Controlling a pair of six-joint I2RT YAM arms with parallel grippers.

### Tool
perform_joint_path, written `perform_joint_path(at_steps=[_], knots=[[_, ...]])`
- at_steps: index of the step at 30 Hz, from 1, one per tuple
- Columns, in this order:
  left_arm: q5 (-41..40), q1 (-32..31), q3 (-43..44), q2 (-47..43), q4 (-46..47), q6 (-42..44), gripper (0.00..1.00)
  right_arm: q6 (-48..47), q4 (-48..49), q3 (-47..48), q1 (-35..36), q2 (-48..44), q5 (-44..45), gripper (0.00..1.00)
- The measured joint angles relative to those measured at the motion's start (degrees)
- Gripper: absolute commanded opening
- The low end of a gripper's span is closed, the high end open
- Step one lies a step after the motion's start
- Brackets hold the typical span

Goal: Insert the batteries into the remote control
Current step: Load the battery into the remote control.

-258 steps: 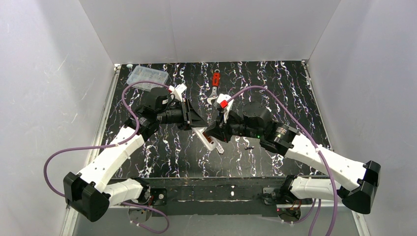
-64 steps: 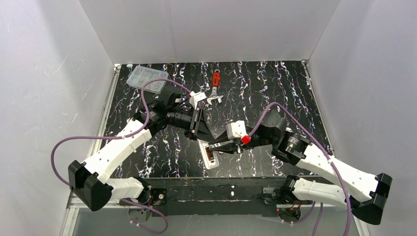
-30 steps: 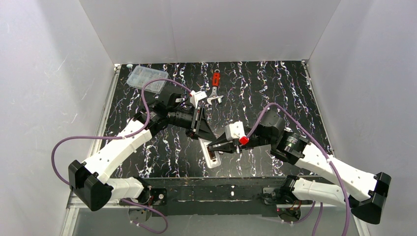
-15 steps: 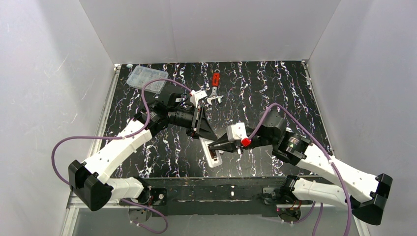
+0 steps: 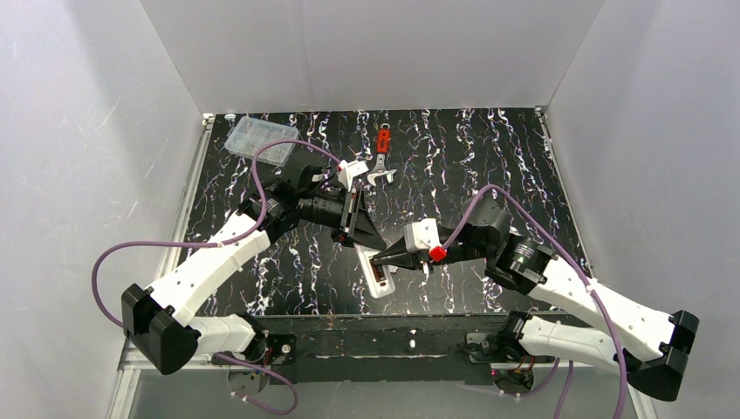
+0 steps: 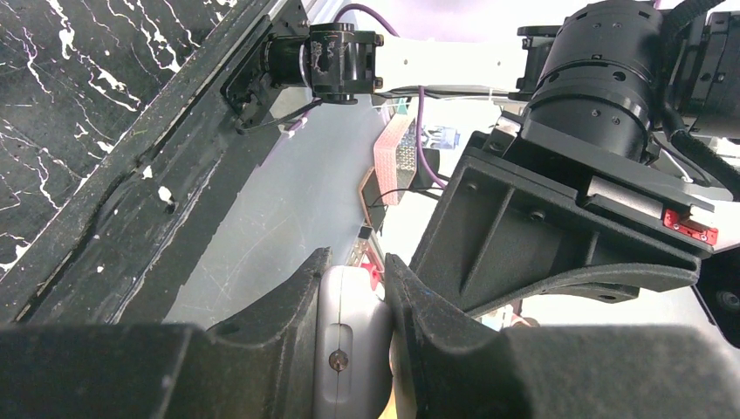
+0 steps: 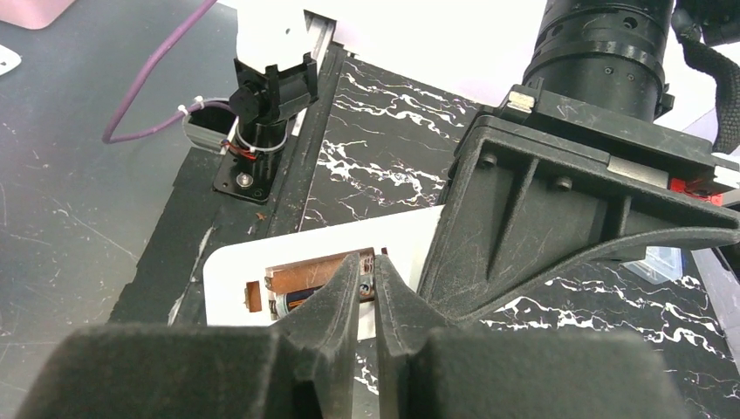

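White panels (image 5: 375,52) wall a black, white-veined worktop (image 5: 489,157). Near its front edge, the left hand (image 6: 353,272) clamps the slim white rectangular remote control (image 5: 378,286). The right hand (image 7: 367,264), nearly clenched, points into its reddish recess.

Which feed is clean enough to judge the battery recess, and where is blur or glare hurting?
Right wrist view: slim white remote control and its reddish recess sharp, well lit, right claw a dark blur in front. Left wrist view: background blown out, left claw in shadow. Top view: even light, recess tiny.
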Motion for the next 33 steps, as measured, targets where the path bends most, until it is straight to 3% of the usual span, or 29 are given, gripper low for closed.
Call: perform_joint_path(at_steps=[29, 33], knots=[[-1.4, 0.17, 0.0, 0.0, 1.88, -2.75, 0.0, -7.17, -4.7, 1.38, 0.87, -0.85, 3.96, 0.14], [-1.62, 0.66, 0.0, 0.0, 2.62, -3.43, 0.0, -8.52, -4.87, 1.4, 1.05, -0.92, 5.2, 0.18]])
